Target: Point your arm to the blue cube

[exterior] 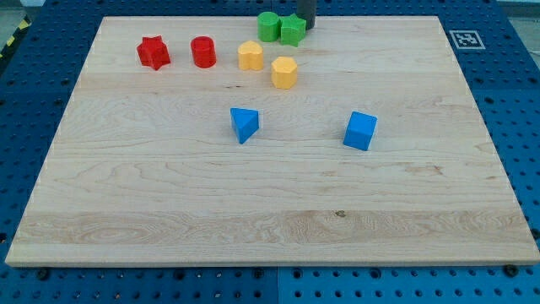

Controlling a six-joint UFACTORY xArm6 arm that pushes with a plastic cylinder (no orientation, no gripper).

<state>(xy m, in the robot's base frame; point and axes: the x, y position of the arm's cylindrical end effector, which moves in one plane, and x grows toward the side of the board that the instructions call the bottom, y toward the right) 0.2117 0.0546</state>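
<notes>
Sitting right of the board's middle, the blue cube (360, 131) lies alone; the blue wedge (244, 124) is well apart to its left; above them we see two yellow blocks (250, 56) (284, 73), farther left a red cylinder (203, 52) and a red star-shaped block (153, 52); at the view's top two green blocks (269, 26) (292, 29) touch; our rod's tip (305, 25) rests just beside the right green one, far from the cube; it has no hand, so nothing is held.

Pale wooden board (270, 194) — smooth, grained; blue cube (360, 131) matt like plastic; perforated blue base (515, 101) — matt.
</notes>
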